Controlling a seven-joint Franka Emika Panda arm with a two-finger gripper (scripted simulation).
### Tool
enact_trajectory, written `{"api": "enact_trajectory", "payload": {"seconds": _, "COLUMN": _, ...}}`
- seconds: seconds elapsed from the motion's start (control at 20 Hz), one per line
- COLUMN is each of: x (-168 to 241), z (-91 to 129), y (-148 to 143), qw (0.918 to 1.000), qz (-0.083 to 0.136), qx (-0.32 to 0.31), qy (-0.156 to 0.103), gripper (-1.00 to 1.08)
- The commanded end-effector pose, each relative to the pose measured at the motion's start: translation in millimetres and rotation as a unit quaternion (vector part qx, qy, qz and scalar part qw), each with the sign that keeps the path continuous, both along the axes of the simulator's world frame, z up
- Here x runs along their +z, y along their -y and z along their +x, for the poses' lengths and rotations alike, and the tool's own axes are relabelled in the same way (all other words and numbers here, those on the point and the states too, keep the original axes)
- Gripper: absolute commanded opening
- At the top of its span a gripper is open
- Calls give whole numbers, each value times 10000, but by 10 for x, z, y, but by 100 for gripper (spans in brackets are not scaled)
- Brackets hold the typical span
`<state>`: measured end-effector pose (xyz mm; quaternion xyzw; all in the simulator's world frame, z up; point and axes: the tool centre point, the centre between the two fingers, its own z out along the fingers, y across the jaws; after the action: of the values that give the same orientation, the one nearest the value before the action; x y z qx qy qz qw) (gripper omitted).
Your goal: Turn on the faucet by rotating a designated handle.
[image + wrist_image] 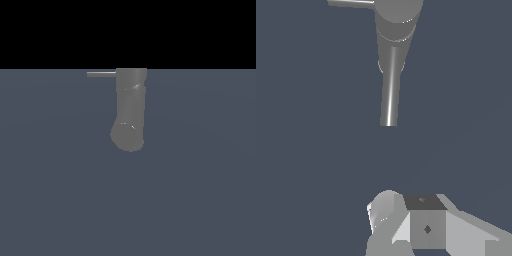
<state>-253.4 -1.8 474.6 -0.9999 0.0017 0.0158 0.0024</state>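
My gripper [406, 225] shows only as pale blocks in the wrist view, its jaws' spread impossible to tell and nothing visibly held, while the grey faucet [393, 40] stands well ahead, its thin handle [351, 3] jutting sideways.

Exterior view faces the faucet [129, 110] level, at middle distance; wrist view looks down along it, handle [351, 3] at eleven o'clock; both share these.

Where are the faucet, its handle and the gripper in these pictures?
faucet [131, 107]: exterior view, middle of the thick grey tube.
handle [101, 74]: exterior view, middle of the thin rod.
gripper [406, 225]: wrist view, on the visible grey finger parts; open or shut is unclear.
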Motion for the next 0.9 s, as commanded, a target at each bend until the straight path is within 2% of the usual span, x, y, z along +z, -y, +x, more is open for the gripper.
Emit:
{"api": "enact_trajectory", "payload": {"seconds": 0.0, "x": 0, "z": 0, "y": 0, "qw": 10000, "qz": 0, "qx": 0, "qy": 0, "gripper": -100}}
{"api": "enact_trajectory", "payload": {"seconds": 0.45, "x": -35, "z": 41, "y": 45, "qw": 9996, "qz": 250, "qx": -93, "qy": 33, "gripper": -100}}
{"api": "enact_trajectory", "payload": {"seconds": 0.85, "x": -36, "z": 69, "y": 41, "qw": 9995, "qz": 269, "qx": -150, "qy": 30, "gripper": -100}}
